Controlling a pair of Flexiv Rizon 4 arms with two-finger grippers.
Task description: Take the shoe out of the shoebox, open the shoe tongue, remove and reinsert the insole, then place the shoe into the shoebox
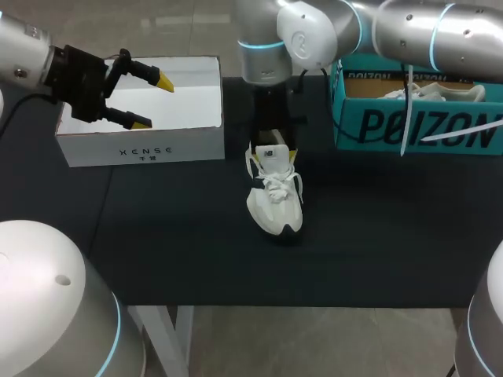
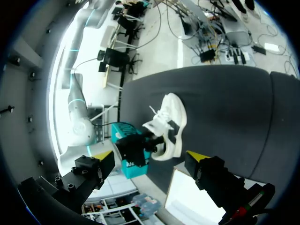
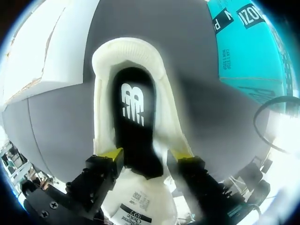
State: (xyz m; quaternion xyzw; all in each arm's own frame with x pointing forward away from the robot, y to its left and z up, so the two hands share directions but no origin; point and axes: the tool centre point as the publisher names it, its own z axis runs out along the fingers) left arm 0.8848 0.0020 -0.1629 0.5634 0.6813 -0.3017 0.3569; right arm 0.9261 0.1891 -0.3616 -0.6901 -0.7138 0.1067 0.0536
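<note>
- The shoe point(image 1: 275, 196) is out of its box, sitting upright on its sole pretty much dead centre on the dark table point(image 1: 189, 243), toe pointing to 6 o'clock and heel to 12.
- The right pincer point(image 1: 273, 153) comes straight down onto the shoe's 12 o'clock end. From its own camera, the right pincer point(image 3: 146, 154) has its yellow fingertips point(image 3: 112, 153) spread apart over the two sides of the shoe's opening. Nothing is pinched between them, so it's open.
- Ahead of those tips is the dark insole point(image 3: 132, 105), lying flat inside the shoe. The white tongue point(image 3: 136, 206) sits under the pincer.
- The white shoebox point(image 1: 145, 149) is at about 10 o'clock from the shoe, lid off.
- The left pincer point(image 1: 155, 102) hangs over that box, fingers wide apart and holding nothing.
- A teal box point(image 1: 409, 129) sits at about 2 o'clock from the shoe, with a second pale shoe point(image 1: 440, 93) inside.
</note>
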